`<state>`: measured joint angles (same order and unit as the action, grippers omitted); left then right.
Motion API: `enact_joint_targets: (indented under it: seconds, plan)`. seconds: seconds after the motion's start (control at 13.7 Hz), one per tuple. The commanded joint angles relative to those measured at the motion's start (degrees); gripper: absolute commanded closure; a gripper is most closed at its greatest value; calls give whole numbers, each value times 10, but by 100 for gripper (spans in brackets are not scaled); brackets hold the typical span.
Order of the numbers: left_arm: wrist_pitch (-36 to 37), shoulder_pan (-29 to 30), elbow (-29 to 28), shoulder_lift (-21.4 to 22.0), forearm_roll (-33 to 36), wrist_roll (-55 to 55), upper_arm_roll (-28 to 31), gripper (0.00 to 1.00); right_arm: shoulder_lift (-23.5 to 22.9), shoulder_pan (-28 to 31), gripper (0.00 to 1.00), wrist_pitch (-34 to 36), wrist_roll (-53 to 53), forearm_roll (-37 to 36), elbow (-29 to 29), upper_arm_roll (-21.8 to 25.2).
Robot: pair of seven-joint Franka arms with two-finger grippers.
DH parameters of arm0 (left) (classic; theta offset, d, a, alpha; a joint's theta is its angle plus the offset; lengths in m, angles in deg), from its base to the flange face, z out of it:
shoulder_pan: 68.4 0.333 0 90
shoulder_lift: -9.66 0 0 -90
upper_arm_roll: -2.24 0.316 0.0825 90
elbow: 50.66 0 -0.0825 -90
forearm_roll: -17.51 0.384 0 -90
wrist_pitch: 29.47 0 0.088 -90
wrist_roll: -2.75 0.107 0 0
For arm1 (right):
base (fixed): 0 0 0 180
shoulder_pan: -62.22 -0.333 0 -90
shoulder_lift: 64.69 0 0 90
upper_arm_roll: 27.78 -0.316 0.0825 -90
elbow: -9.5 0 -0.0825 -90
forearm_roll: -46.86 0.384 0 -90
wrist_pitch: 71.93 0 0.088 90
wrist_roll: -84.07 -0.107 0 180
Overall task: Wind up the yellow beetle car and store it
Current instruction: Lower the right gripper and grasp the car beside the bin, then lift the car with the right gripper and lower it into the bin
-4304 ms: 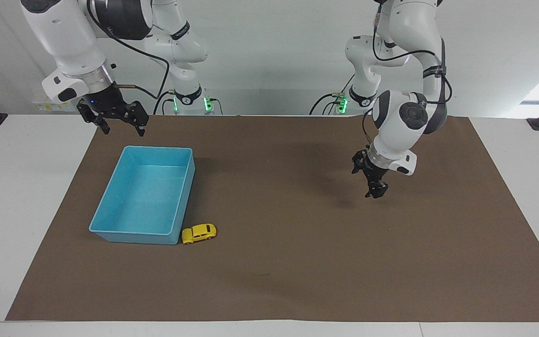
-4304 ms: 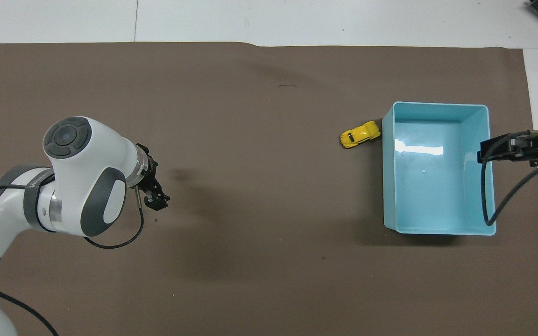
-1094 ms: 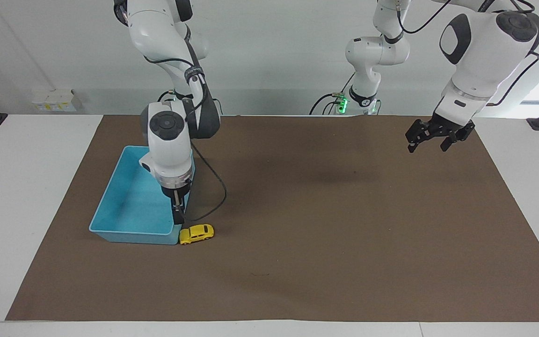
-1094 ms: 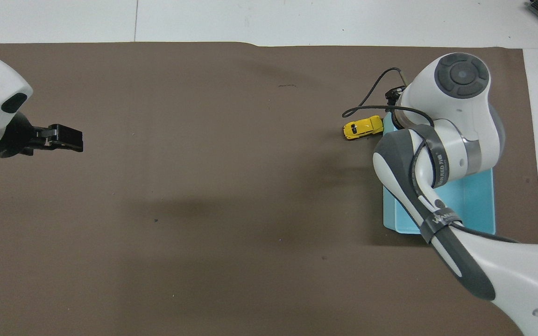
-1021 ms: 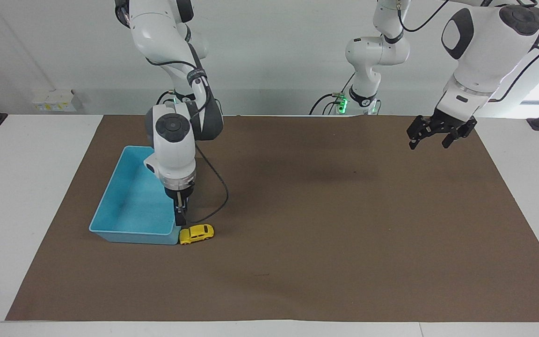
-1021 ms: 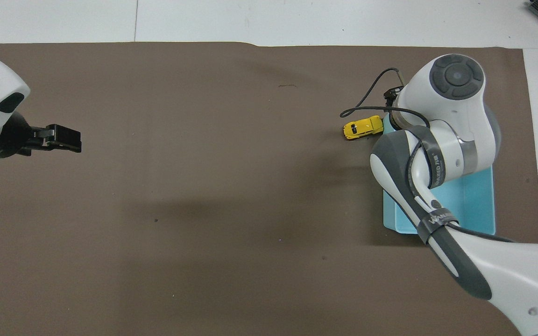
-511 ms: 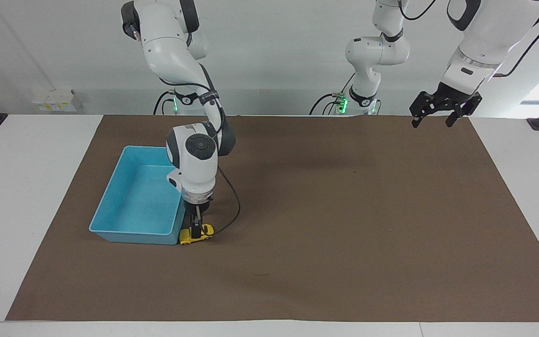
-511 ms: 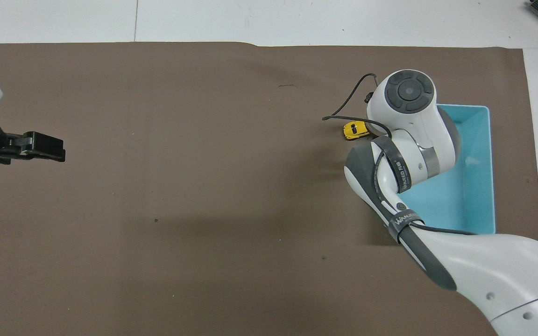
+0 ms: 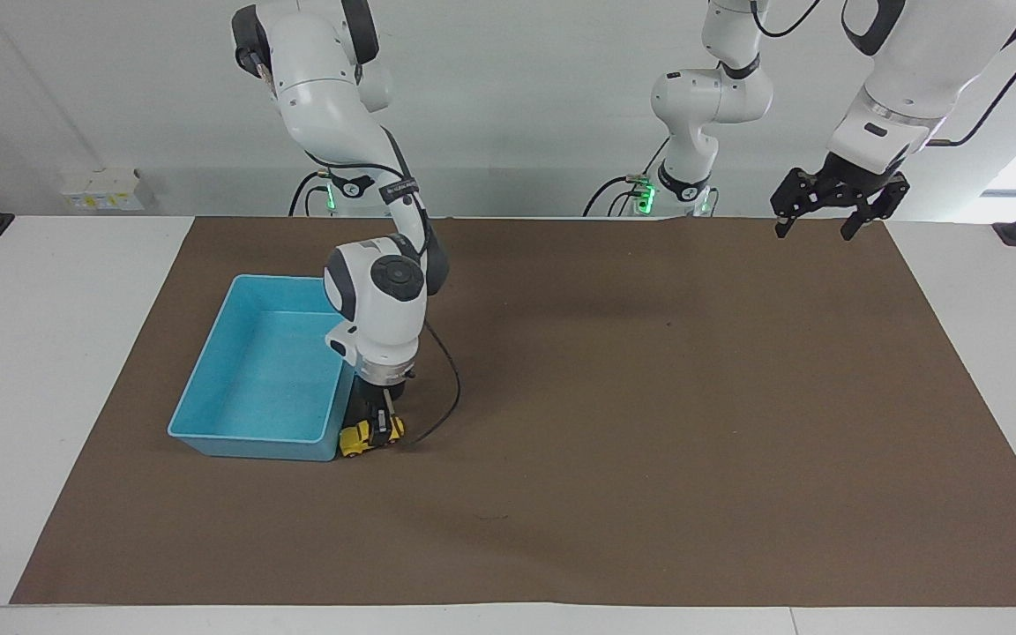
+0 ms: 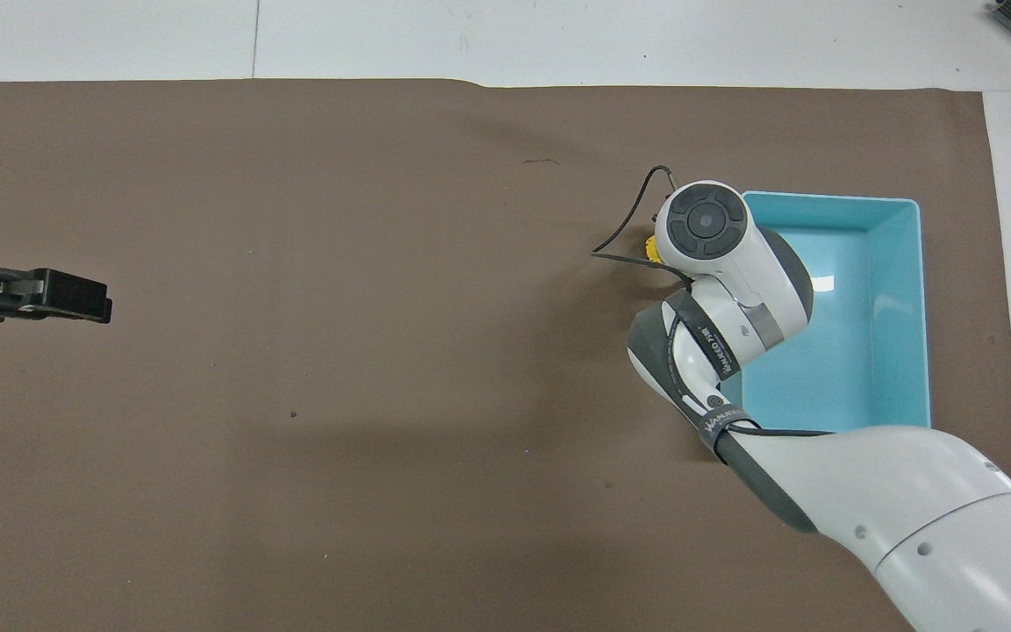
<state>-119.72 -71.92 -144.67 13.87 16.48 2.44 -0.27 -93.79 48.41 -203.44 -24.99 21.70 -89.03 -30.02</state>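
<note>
The yellow beetle car [image 9: 352, 440] stands on the brown mat against the blue bin's corner that is farthest from the robots. My right gripper [image 9: 374, 429] is down over the car's middle and closing on it, wrist pointing straight down. In the overhead view the right wrist covers nearly all of the yellow beetle car [image 10: 651, 253]; only a sliver of yellow shows, and the gripper itself is hidden. My left gripper [image 9: 825, 210] hangs open and holds nothing, high over the mat's side at the left arm's end, and waits; the overhead view also shows this left gripper [image 10: 75, 297].
The blue bin [image 9: 248, 445] sits open on the mat at the right arm's end, with nothing in it; from overhead the bin [image 10: 902, 307] is partly covered by the right arm. A black cable [image 9: 446, 388] loops off the right wrist beside the car.
My right gripper has dropped down over the car beside the bin and is closing on it. The left gripper has risen well up and stays open.
</note>
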Motion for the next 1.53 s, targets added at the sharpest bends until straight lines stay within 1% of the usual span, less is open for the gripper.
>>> enact_joint_targets:
  seconds: [0.0,0.15,0.36,0.51,0.73,0.95,1.09,1.24,1.46]
  plan:
    - [4,11,1,6,6,7,-4,0,5,-10,100,26,-10,-18,3,-3]
    - [4,19,1,6,-4,7,-4,0,13,-15,100,58,-5,-9,20,-5]
    - [5,19,3,6,-5,7,-4,0,42,-18,100,90,2,-2,24,-24]
    - [3,19,6,6,-5,6,-3,0,67,-17,100,107,16,38,23,-27]
    - [4,19,6,6,-5,7,-3,0,105,-10,100,142,73,78,22,-26]
    - [3,19,6,7,-5,7,-2,0,128,3,100,164,156,83,21,-26]
    - [4,19,6,7,-5,7,-2,0,141,15,100,174,231,85,18,-27]
    - [6,19,6,7,-9,7,-2,0,155,34,100,180,325,120,15,-26]
    - [5,19,6,8,-8,6,-1,0,171,54,100,212,459,146,13,-26]
